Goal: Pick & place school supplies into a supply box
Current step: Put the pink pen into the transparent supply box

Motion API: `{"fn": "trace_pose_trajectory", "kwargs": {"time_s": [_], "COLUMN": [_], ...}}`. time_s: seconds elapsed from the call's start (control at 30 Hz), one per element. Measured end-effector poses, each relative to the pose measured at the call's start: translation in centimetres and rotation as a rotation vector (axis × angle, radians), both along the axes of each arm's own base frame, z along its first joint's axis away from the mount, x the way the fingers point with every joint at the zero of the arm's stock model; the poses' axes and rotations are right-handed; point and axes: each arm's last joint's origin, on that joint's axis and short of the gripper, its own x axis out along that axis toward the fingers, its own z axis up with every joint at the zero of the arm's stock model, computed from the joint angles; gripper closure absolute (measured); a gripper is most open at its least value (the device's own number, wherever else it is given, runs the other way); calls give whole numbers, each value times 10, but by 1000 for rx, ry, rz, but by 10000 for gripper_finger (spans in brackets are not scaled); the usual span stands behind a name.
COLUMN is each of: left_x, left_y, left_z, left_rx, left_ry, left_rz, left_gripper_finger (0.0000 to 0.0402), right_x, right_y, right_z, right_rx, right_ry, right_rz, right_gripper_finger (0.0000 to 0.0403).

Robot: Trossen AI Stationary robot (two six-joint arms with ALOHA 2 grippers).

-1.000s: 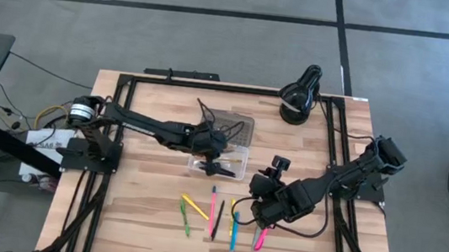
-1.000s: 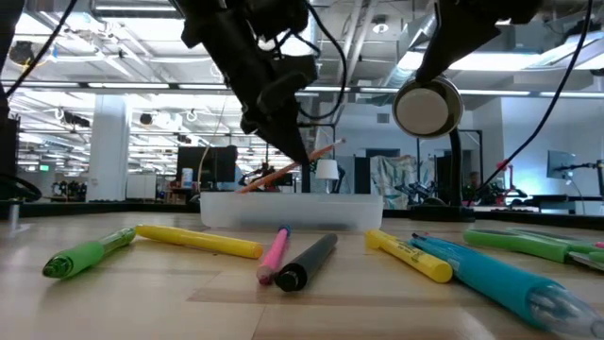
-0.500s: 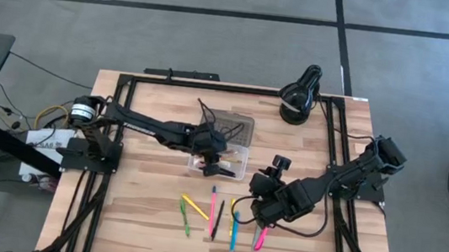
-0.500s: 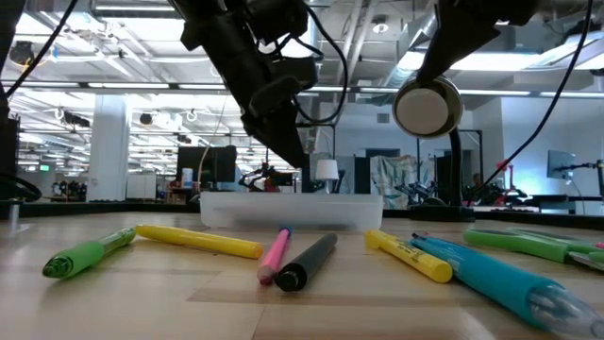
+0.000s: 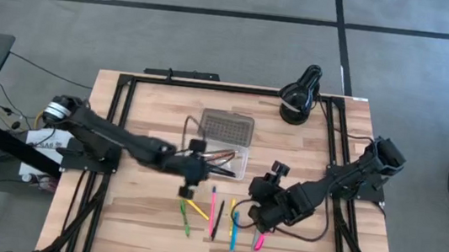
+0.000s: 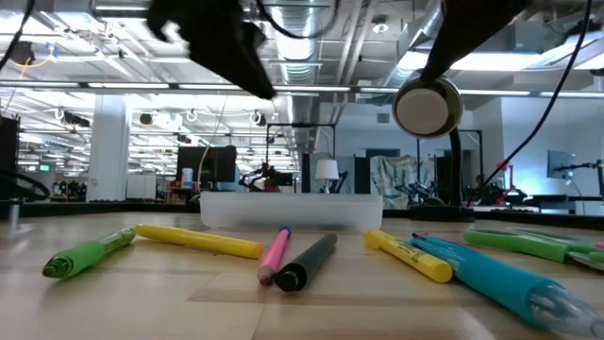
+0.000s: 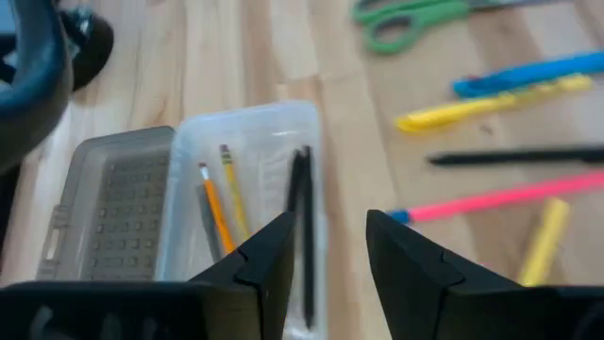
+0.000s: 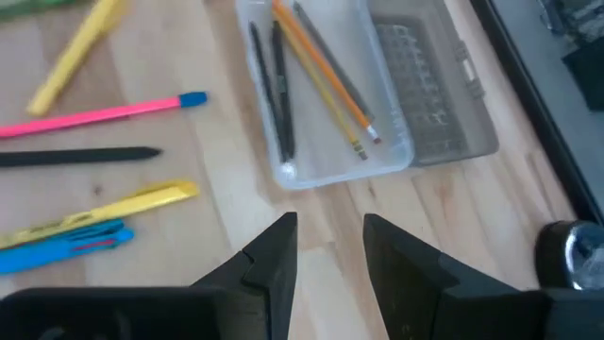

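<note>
The supply box (image 5: 222, 158) is a clear tray in the table's middle, its dotted grey lid (image 5: 226, 126) lying open on the far side. Inside lie an orange pencil (image 7: 215, 212), a yellow pencil (image 7: 231, 189) and black pens (image 8: 269, 85). Loose school supplies lie flat near the front edge: yellow highlighter (image 6: 198, 241), green marker (image 6: 90, 253), pink pen (image 5: 212, 212), black pen (image 6: 307, 262), blue marker (image 5: 234, 231), green-handled scissors (image 7: 415, 17). My left gripper (image 5: 192, 171) hovers open at the box's near left corner. My right gripper (image 5: 261, 213) hovers open above the pens, right of the box.
A black round lamp (image 5: 299, 96) stands at the far right corner. Black frame rails (image 5: 128, 81) run along the table's edges. Bare wood lies to the left of the box and of the loose pens.
My left gripper has let go of the orange pencil it held slanted over the box; the pencil now lies in the tray. The gripper then swung up and toward the table's left and near edge, clear of the box. My right arm has moved slightly.
</note>
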Motion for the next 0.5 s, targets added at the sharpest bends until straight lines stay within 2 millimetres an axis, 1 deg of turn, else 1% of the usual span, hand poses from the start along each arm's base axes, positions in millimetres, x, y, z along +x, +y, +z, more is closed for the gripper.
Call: {"fn": "trace_pose_trajectory", "kwargs": {"time_s": [0.13, 0.27, 0.37, 0.5], "left_x": [-34, -65, -86, -108], "left_y": [-20, -33, -39, -45], "left_z": [-2, -11, -20, -39], "left_rx": [6, -31, -70, -80], "left_ry": [-61, -179, -298, -387], "left_rz": [-38, -76, -84, -90], "left_gripper_finger": [274, 275, 275, 275], "right_x": [-10, -21, -26, -34], "right_y": [8, 11, 14, 17], "right_z": [-12, -28, -41, -54], "right_rx": [-26, -31, 10, 120], "right_ry": [2, -9, -41, -80], "right_rz": [15, -23, -65, -179], "right_gripper_finger": [285, 285, 285, 285]}}
